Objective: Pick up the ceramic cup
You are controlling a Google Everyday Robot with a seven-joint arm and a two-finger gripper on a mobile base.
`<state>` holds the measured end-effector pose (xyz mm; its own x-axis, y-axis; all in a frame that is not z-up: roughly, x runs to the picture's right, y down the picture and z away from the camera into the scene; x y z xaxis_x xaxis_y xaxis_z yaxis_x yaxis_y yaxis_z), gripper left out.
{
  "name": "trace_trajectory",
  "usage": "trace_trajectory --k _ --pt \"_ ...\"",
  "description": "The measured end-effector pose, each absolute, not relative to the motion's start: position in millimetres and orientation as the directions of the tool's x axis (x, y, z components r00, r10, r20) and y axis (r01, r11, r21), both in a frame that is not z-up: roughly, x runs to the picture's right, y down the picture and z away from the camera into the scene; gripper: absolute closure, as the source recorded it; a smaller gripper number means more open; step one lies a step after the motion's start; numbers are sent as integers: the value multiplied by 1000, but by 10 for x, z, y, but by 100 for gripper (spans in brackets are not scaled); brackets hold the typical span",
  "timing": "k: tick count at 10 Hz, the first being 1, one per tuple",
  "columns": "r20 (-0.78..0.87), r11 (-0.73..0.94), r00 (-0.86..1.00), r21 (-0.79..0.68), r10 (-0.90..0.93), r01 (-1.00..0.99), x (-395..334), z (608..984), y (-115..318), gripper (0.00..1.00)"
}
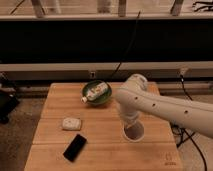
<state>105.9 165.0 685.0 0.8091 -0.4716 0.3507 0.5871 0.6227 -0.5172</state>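
Grasp made: gripper point(131, 126) lifts cup point(135, 133) off tabletop point(100, 125) right-front. Jaws state cannot be told. Next: keep lifting vertically.

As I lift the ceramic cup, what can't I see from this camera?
- Hand: sits right over the ceramic cup, in view below the arm's wrist.
- Cup's far rim: partly covered by the wrist.
- Bottle label in the green bowl: too small to read.
- Arm's base: cut off at right edge.
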Motion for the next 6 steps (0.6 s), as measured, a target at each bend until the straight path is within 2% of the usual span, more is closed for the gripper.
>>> trace_trajectory --k 3,6 --pt "351 625 803 -505 -482 595 1078 6692 1423 100" --pt "352 605 796 -518 -493 604 1090 6754 1531 100"
